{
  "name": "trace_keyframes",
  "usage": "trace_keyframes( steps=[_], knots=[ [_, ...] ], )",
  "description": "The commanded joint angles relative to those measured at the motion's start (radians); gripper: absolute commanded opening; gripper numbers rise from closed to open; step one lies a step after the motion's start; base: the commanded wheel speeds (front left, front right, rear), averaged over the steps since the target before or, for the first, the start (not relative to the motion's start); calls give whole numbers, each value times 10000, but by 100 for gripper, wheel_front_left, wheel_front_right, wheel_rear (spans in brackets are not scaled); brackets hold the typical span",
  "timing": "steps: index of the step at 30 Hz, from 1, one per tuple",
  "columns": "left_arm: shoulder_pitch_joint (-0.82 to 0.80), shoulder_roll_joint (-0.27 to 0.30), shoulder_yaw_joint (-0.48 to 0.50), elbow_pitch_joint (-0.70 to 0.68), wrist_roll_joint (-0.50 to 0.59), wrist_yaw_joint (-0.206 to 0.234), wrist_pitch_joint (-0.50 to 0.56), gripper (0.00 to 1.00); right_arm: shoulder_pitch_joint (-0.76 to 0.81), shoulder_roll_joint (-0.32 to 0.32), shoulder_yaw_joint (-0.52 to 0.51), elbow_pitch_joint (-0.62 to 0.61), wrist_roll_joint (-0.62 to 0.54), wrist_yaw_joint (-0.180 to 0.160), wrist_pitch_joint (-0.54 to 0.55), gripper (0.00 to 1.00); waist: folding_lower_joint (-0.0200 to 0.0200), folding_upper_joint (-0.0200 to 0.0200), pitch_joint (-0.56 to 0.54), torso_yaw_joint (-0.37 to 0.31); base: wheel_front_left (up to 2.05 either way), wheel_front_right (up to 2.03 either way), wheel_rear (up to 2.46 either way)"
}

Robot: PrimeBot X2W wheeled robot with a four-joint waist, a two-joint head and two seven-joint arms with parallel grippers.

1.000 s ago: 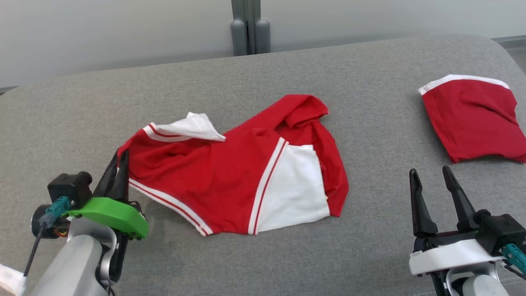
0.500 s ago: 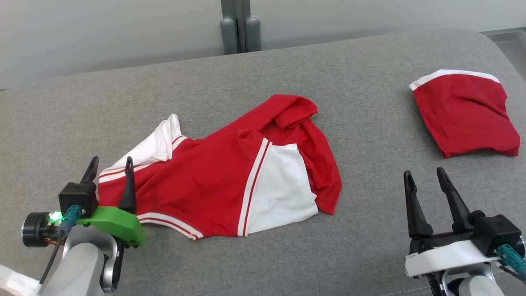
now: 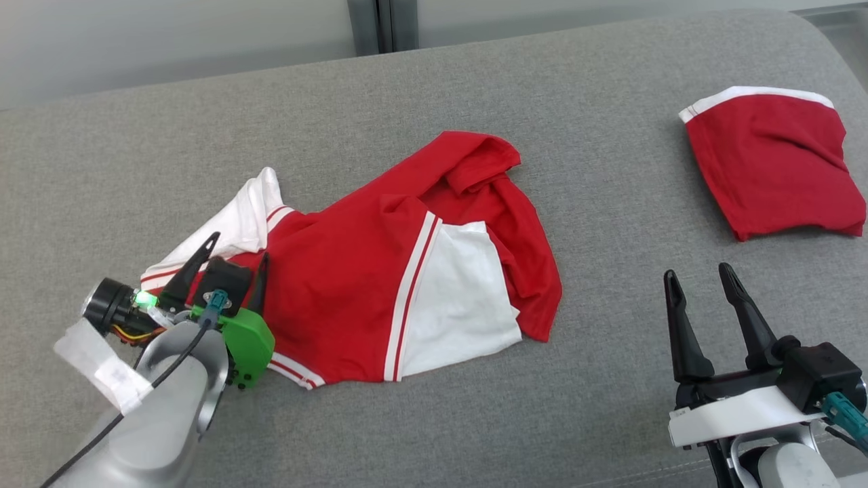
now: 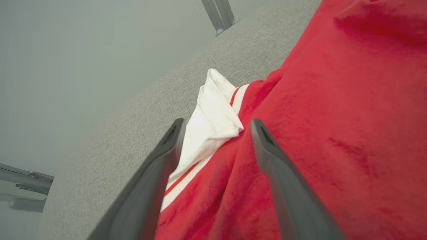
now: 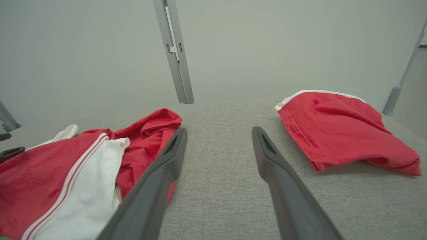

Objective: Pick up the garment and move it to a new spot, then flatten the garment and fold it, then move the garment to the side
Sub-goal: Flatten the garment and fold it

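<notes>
Left fingers (image 4: 269, 160) are standing spread and empty, the red-and-white garment (image 3: 352, 291) lying crumpled beneath and beyond them on the tabletop (image 3: 475, 420). Right fingers (image 3: 681, 332) are idling apart, the garment well to their left. Advisable: pinching the striped hem (image 4: 181, 178) alone, then drawing outward.

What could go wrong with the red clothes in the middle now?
1. The open left end effector is over the garment's folded white flap; closing there might pinch several layers, so it may not flatten.
2. The top is bunched up, and the open right end effector is off to the side; pulling with one arm might drag the garment.
3. Dragged right, it could bump the red piece.
</notes>
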Motion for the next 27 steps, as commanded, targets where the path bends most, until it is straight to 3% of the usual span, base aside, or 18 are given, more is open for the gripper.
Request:
trace_keyframes(
  steps=[1,7,14,25,26,27],
  knots=[
    [-305,134,-136,236,262,118,141,100,-88,-42,9,-18,4,-3,-29,100,0,0,140,-52,0,0,0],
    [-916,330,-453,956,805,446,475,100,-159,-67,18,-50,-18,-3,-29,100,0,0,321,-121,0,0,0],
    [-1114,467,-821,1319,923,-65,618,100,-184,-53,-25,-78,-30,-1,-29,100,0,0,465,-126,0,0,0],
    [-1775,411,-1573,1756,1456,-481,374,100,-439,-6,59,-34,9,-1,-29,100,0,0,767,-205,0,0,0],
    [-1831,398,-1624,1802,1483,-520,329,97,-432,-1,46,-30,12,-1,-29,100,0,0,793,-223,0,0,0],
    [-1880,380,-1655,1834,1480,-522,305,83,-438,5,37,-37,17,-1,-29,100,0,0,813,-236,0,0,0]
  ],
)
